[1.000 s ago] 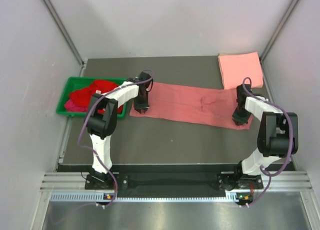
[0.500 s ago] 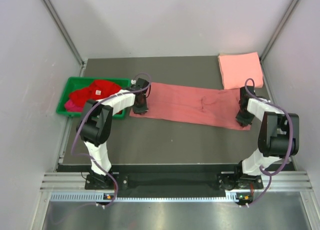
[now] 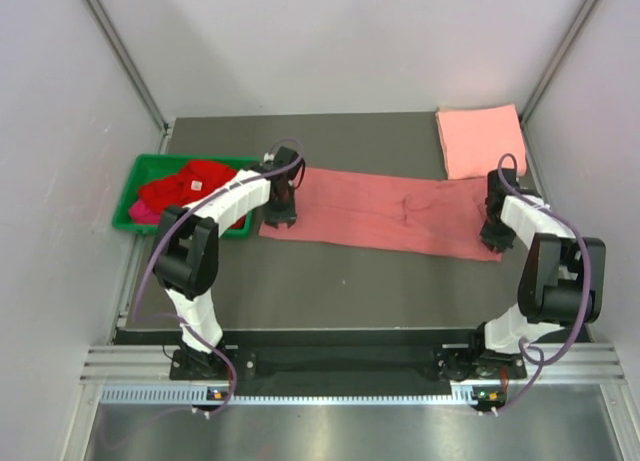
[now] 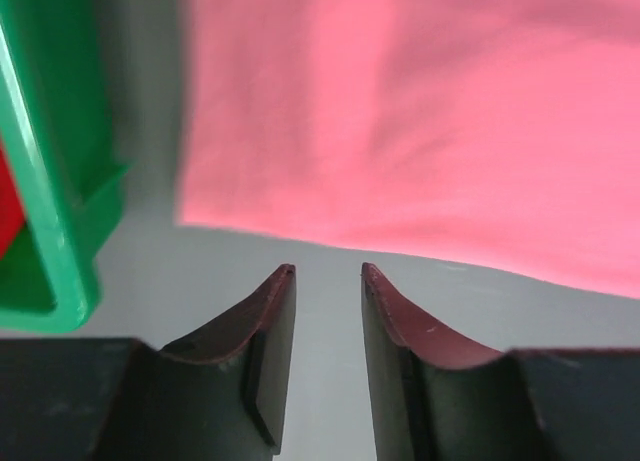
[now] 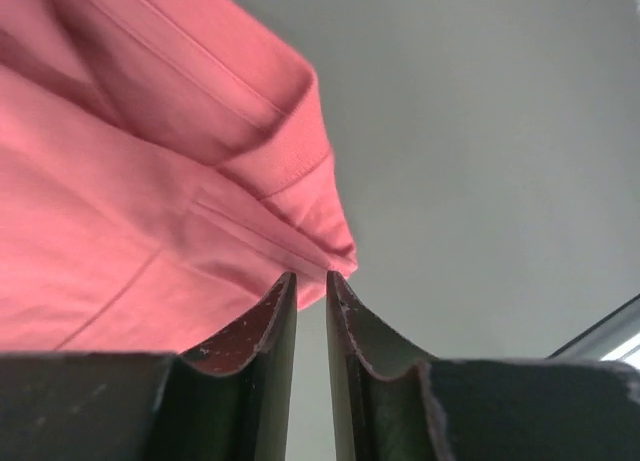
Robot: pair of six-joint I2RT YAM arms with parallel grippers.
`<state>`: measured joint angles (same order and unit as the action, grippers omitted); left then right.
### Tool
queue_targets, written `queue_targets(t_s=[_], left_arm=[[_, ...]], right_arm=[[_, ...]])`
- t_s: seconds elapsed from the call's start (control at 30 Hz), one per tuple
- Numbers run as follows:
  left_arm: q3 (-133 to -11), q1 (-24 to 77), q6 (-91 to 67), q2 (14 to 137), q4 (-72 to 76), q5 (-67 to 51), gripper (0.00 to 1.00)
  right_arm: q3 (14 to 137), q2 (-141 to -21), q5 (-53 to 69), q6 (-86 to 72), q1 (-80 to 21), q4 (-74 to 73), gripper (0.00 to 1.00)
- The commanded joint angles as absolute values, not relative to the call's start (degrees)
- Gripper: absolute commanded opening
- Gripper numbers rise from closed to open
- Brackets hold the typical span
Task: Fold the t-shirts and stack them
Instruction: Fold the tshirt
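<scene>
Bright even overhead light, faint shadows; top view sharp, t-shirt (image 4: 420,121) blurred at left wrist

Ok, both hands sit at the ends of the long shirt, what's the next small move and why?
Probably nudge the left hand forward and close on the shirt's left end, to fold it over. The shirt lies flat as a long strip, this hand is open and the right hand nearly shut, both empty, and the edge lies just beyond the left fingertips.
</scene>
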<state>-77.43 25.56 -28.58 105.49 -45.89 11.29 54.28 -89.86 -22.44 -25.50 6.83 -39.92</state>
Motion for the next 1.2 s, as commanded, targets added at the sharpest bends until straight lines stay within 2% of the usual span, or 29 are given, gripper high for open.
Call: queue_targets(t_s=[0.0, 0.13, 0.2, 0.3, 0.43, 0.5, 0.57, 0.8, 0.93, 1.17], left_arm=[[-88.40, 26.54, -25.06, 103.10, -45.81, 0.41, 0.39], [-91.49, 26.46, -27.06, 104.50, -33.51, -18.22, 0.40], [-92.63, 26.54, -29.17, 106.69, -27.52, -22.57, 0.39], [-96.67, 26.46, -27.96, 111.26, -29.33, -24.26, 0.38], [-103.09, 26.54, -23.65, 116.36, -39.36, -18.56, 0.36], [-102.31, 26.54, -21.90, 116.19, -42.96, -13.29, 0.36], [-98.89, 26.54, -20.92, 113.83, -43.94, -8.82, 0.39], [-88.08, 26.28, -17.23, 105.48, -49.48, 9.45, 0.40], [-80.97, 25.75, -18.54, 102.75, -48.52, 13.00, 0.40], [-76.56, 25.49, -19.25, 102.57, -48.08, 18.36, 0.41]], right_arm=[[61.41, -84.47, -19.96, -22.07, 7.47, -41.92, 0.21], [66.00, -84.11, -9.62, -18.03, 7.56, -38.07, 0.24], [69.50, -86.91, -6.61, -17.49, 7.65, -37.53, 0.23], [72.15, -91.03, -0.28, -19.16, 7.65, -36.83, 0.20], [71.90, -94.48, 4.13, -22.84, 7.47, -36.39, 0.17], [69.28, -94.40, 3.08, -27.31, 7.47, -36.12, 0.20], [65.94, -93.17, 2.63, -32.94, 7.65, -35.86, 0.28], [59.16, -84.30, 2.89, -41.47, 9.31, -36.91, 0.36], [55.11, -81.39, 0.81, -44.20, 10.11, -36.92, 0.38], [51.95, -80.69, -5.00, -42.98, 10.99, -37.53, 0.41]])
